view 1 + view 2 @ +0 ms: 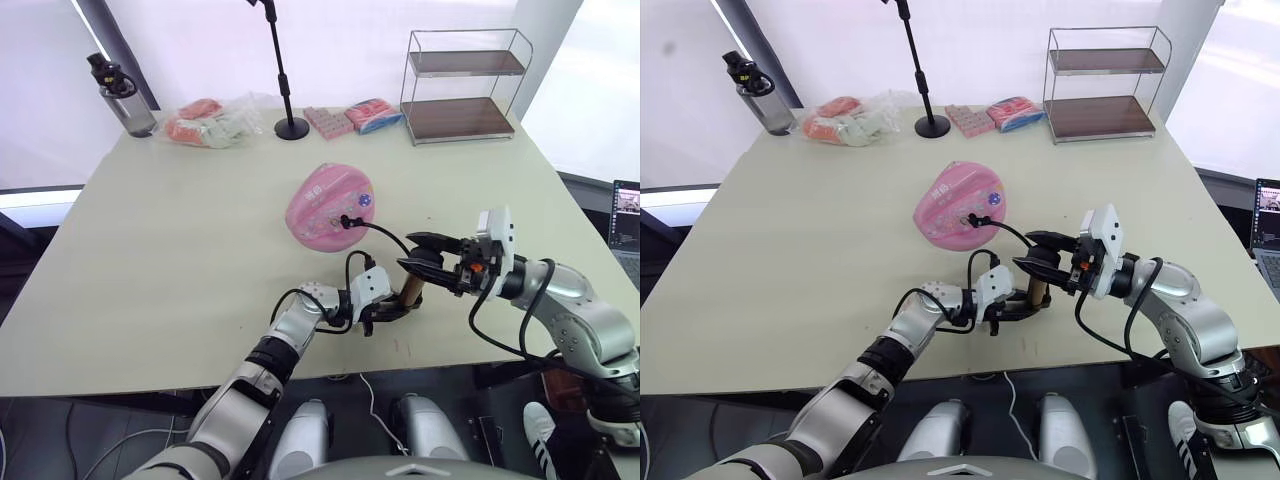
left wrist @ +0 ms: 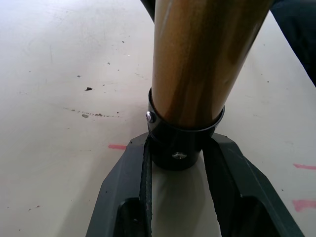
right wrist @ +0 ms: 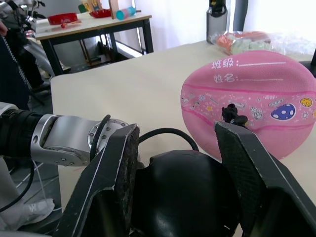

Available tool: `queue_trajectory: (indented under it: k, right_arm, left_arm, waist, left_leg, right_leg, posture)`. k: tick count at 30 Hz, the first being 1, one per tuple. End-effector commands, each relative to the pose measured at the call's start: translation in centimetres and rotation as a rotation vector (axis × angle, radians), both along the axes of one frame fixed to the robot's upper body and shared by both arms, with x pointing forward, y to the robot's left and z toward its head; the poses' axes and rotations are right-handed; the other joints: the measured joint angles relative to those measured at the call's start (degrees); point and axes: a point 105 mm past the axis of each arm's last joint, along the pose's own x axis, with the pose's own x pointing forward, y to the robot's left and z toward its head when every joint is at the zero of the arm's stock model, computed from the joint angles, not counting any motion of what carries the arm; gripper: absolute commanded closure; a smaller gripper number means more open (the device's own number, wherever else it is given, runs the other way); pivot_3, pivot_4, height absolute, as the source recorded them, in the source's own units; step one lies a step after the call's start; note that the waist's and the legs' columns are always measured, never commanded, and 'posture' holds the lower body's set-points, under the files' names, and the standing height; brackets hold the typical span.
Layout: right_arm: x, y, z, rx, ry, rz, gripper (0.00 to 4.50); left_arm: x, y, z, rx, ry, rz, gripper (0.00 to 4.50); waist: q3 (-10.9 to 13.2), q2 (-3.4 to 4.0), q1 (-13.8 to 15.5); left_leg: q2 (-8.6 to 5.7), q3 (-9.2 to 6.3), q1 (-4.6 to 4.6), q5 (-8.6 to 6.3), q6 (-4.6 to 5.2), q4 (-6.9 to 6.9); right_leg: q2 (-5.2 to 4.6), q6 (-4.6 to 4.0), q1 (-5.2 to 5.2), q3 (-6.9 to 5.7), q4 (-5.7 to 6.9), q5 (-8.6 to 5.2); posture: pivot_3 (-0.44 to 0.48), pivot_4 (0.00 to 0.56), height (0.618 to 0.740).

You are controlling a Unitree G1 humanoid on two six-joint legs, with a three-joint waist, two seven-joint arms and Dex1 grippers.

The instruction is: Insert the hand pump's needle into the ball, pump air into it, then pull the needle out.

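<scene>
I am clamping my left claw (image 1: 385, 312) on the black base collar of the slim gold-bronze metal hand pump (image 2: 197, 64), near the table's front edge. My right claw (image 1: 425, 262) is gripping its black handle (image 3: 185, 192). The thin black hose (image 1: 385, 232) is running to the squashed pink rubber ball (image 1: 330, 205) mid-table.

Needle (image 3: 232, 114) pin hidden inside ball (image 3: 256, 94).

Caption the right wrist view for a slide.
Right hand closed around the hand pump's black handle, hose fitting seated in the pink ball beyond.
</scene>
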Motion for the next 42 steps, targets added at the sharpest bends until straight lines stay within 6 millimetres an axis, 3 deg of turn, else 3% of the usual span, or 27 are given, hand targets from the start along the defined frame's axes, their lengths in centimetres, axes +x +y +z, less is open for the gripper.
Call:
queue_trajectory:
  k: [1,8,11,12,16,24,34,42]
  right_arm:
    - [-0.2,-0.1,-4.9,-0.079,0.153,-0.020,2.49]
    - [-0.3,-0.5,-6.5,-0.131,0.166,-0.025,2.49]
    - [0.0,-0.7,-5.7,-0.124,0.131,-0.032,2.49]
    - [0.1,-0.6,-5.1,-0.110,0.115,-0.033,2.49]
    - [0.6,-1.0,1.0,-0.028,-0.040,-0.034,2.49]
    - [-0.2,-2.0,8.5,0.037,-0.156,-0.021,2.49]
    - [-1.6,-3.9,16.4,0.083,-0.244,-0.011,2.49]
    - [-2.5,-4.0,19.8,0.152,-0.250,0.029,2.49]
  left_arm:
    - [-1.4,1.9,-3.2,0.098,0.121,0.021,3.41]
    - [-1.3,2.0,-3.1,0.098,0.122,0.024,3.41]
    - [-1.3,2.0,-3.1,0.098,0.122,0.023,3.41]
    - [-1.3,2.0,-3.1,0.098,0.122,0.024,3.41]
    - [-1.2,2.2,-3.2,0.099,0.125,0.032,3.41]
    - [-1.4,2.1,-3.4,0.097,0.132,0.028,3.41]
    - [-1.8,1.9,-3.6,0.102,0.143,0.004,3.41]
    - [-2.1,2.0,-3.8,0.110,0.145,-0.013,3.41]
  waist:
    - [-0.10,0.01,-0.02]
    - [-0.50,0.06,-0.03]
    - [-0.59,0.10,-0.02]
    - [-0.59,0.10,-0.02]
    - [-0.49,0.23,0.03]
    - [0.06,0.73,0.34]
    - [0.54,0.77,0.46]
    - [0.69,0.84,0.47]
  left_leg:
    - [0.03,0.00,0.01,0.00,0.00,-0.03]
    - [0.26,0.02,0.20,-0.01,-0.01,-0.12]
    - [0.35,0.02,0.29,-0.01,-0.01,-0.17]
    - [0.39,0.02,0.31,-0.01,-0.01,-0.19]
    - [0.40,0.05,0.26,-0.01,-0.02,-0.20]
    - [0.28,0.08,-0.39,-0.01,-0.02,-0.20]
    - [0.25,0.11,-0.50,-0.01,-0.01,-0.18]
    - [0.22,0.12,-0.75,-0.04,0.03,-0.15]
  right_leg:
    - [0.03,0.00,0.00,0.00,-0.01,0.00]
    - [0.27,-0.14,0.11,0.01,-0.02,-0.08]
    - [0.35,-0.25,0.16,0.01,-0.02,-0.14]
    - [0.38,-0.25,0.16,0.01,-0.02,-0.15]
    - [0.39,-0.25,0.13,0.01,-0.06,-0.15]
    - [0.34,-0.04,-0.46,0.07,-0.11,0.00]
    - [0.29,-0.04,-0.50,0.07,-0.19,0.00]
    - [0.26,-0.04,-0.65,0.06,-0.25,0.02]
  posture:
    - [0.000,0.150,0.731]
    - [0.000,0.150,0.731]
    - [0.000,0.150,0.731]
    - [0.000,0.150,0.731]
    - [0.000,0.150,0.731]
    - [0.000,0.150,0.731]
    - [0.000,0.150,0.731]
    - [0.000,0.150,0.731]
